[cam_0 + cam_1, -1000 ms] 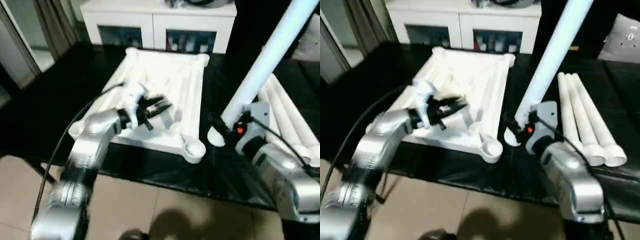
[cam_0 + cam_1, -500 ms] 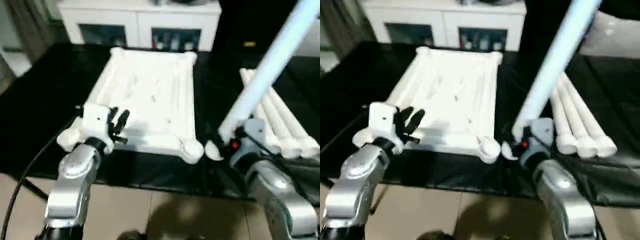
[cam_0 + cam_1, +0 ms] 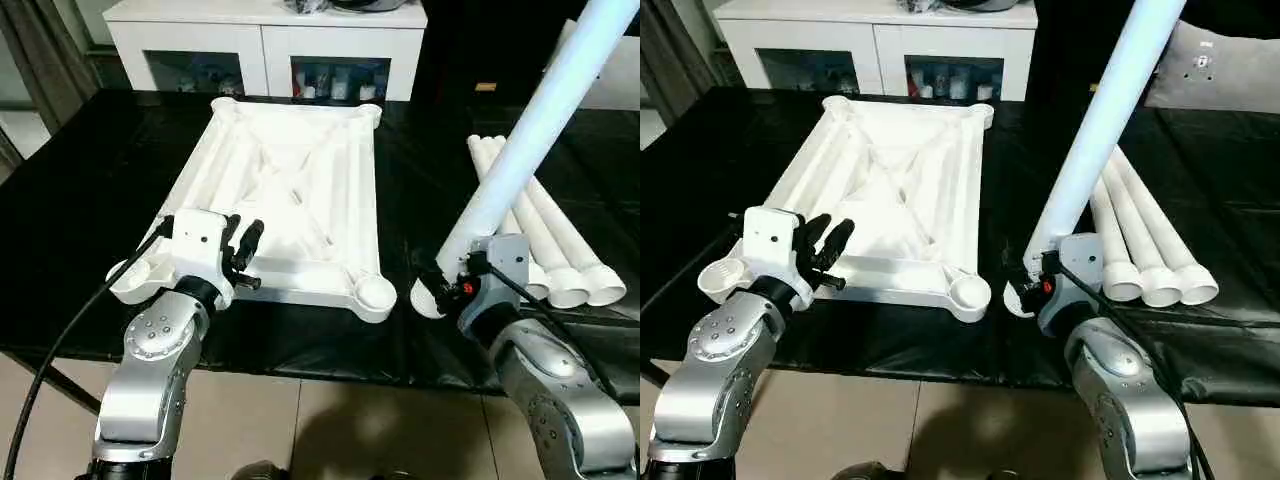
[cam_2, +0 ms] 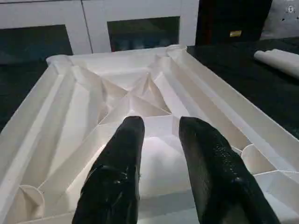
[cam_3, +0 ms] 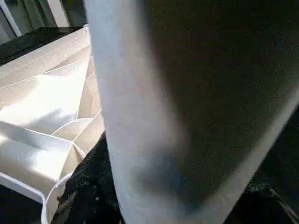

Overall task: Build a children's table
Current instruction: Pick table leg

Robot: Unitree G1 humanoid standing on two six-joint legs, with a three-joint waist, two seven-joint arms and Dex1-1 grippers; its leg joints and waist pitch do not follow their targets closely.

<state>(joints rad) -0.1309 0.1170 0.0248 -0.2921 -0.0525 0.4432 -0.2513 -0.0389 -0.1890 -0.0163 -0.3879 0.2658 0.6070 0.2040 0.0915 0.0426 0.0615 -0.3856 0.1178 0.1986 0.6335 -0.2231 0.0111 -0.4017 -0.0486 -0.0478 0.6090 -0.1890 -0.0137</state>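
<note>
Right gripper (image 3: 440,285) is closed around a long white tubular leg (image 3: 530,135), held tilted just beside the white ribbed plastic table top (image 3: 290,190) lying upside down on the black tabletop (image 3: 90,200). Left gripper (image 4: 161,135) is held open above the top's near edge, holding nothing.

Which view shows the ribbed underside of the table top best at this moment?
The left wrist view: the table top lies close under the open left gripper, its diagonal ribs plain. Both eye views show the whole top from above, ribs smaller. The right wrist view catches one corner socket beside the held leg.
</note>
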